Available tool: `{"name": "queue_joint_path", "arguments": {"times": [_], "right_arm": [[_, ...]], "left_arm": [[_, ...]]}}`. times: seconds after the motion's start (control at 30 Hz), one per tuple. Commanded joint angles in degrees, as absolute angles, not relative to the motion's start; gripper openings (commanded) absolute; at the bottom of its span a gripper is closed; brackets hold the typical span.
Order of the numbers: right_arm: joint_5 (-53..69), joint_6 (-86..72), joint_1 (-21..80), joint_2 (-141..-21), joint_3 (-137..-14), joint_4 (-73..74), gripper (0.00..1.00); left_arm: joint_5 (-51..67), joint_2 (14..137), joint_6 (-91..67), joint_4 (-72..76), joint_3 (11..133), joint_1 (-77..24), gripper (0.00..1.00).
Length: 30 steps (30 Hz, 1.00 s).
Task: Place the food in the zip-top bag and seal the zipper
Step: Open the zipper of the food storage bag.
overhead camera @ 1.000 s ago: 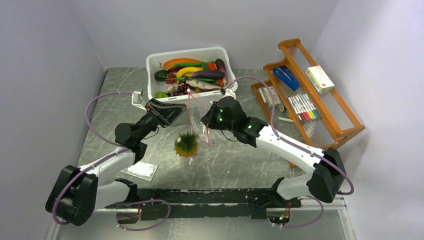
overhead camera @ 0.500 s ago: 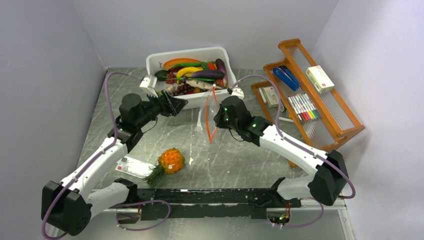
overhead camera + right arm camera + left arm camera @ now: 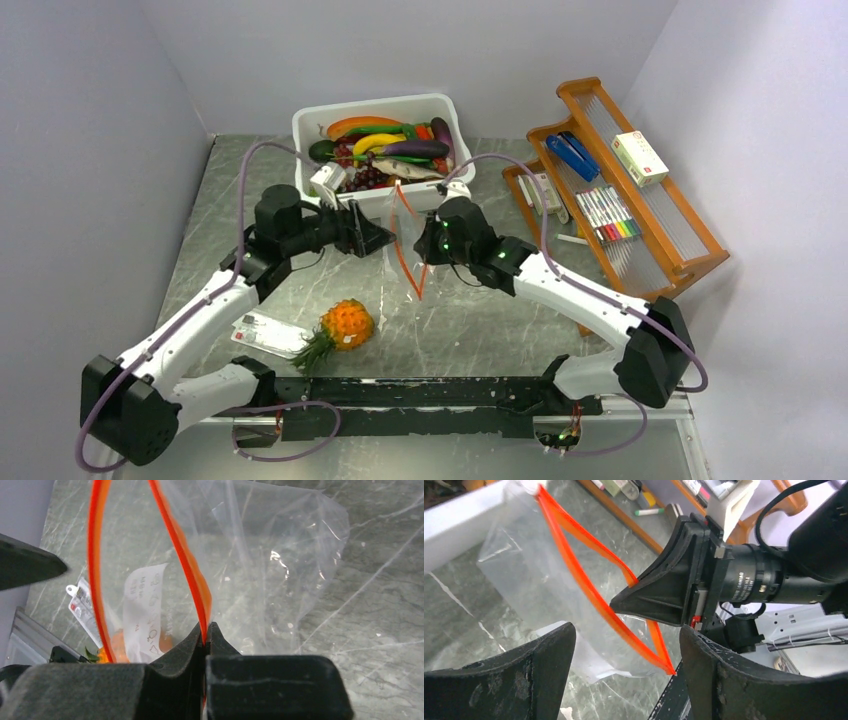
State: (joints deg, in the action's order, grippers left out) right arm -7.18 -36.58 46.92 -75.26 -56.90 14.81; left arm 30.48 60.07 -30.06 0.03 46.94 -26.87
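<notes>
The clear zip-top bag point(image 3: 404, 232) hangs in the air with its mouth gaping. My right gripper point(image 3: 424, 243) is shut on one side of the orange-red zipper point(image 3: 176, 550). The bag's white label point(image 3: 144, 611) faces the right wrist view. My left gripper point(image 3: 378, 238) is open and empty, level with the bag point(image 3: 539, 580) and just left of it, its jaws pointing toward the bag. The orange pineapple point(image 3: 344, 325) lies on its side on the table, outside the bag. The grape bunch point(image 3: 366, 178) lies in the tub.
The white tub point(image 3: 372, 112) of toy food stands just behind both grippers. A white card point(image 3: 268, 335) lies left of the pineapple. A wooden rack point(image 3: 640, 190) with pens and boxes stands at the right.
The pineapple has dropped from beside the bag and come to rest on the table at front left. My left gripper swung back toward the tub, then right to the bag. The right gripper keeps its hold.
</notes>
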Motion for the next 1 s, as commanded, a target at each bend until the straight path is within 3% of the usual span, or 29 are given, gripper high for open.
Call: {"name": "queue_joint_path", "arguments": {"times": [0.0,0.2,0.3,0.33,0.4,0.5,0.77,0.97], "right_arm": [[-8.0,-34.4,48.9,-77.2,-61.2,15.7,0.0],[-12.5,-32.8,50.1,-76.3,-64.7,19.5,0.0],[-14.9,-31.5,50.1,-75.3,-65.8,21.3,0.0],[-15.4,-31.1,50.1,-74.7,-66.0,21.6,0.0],[-16.4,-30.4,50.1,-73.9,-66.7,23.5,0.0],[-20.5,-29.3,49.6,-73.1,-69.2,28.1,0.0],[-26.2,-26.7,42.8,-71.2,-73.8,37.2,0.0],[-16.7,-27.7,42.7,-71.1,-70.2,31.9,0.0]], "left_arm": [[28.6,64.6,-29.2,-0.4,50.0,-30.2,0.75],[11.2,72.1,-23.8,-14.9,58.3,-35.5,0.73],[3.0,74.3,-22.0,-18.2,59.7,-36.6,0.66],[1.0,74.7,-21.7,-18.9,59.9,-36.6,0.57],[-2.1,75.5,-21.6,-19.9,60.1,-36.7,0.27],[-3.5,75.9,-19.3,-21.6,60.5,-36.6,0.09],[-9.2,74.3,-18.5,-23.5,59.4,-35.4,0.07],[3.8,73.5,-19.9,-17.9,58.0,-34.8,0.14]]}}
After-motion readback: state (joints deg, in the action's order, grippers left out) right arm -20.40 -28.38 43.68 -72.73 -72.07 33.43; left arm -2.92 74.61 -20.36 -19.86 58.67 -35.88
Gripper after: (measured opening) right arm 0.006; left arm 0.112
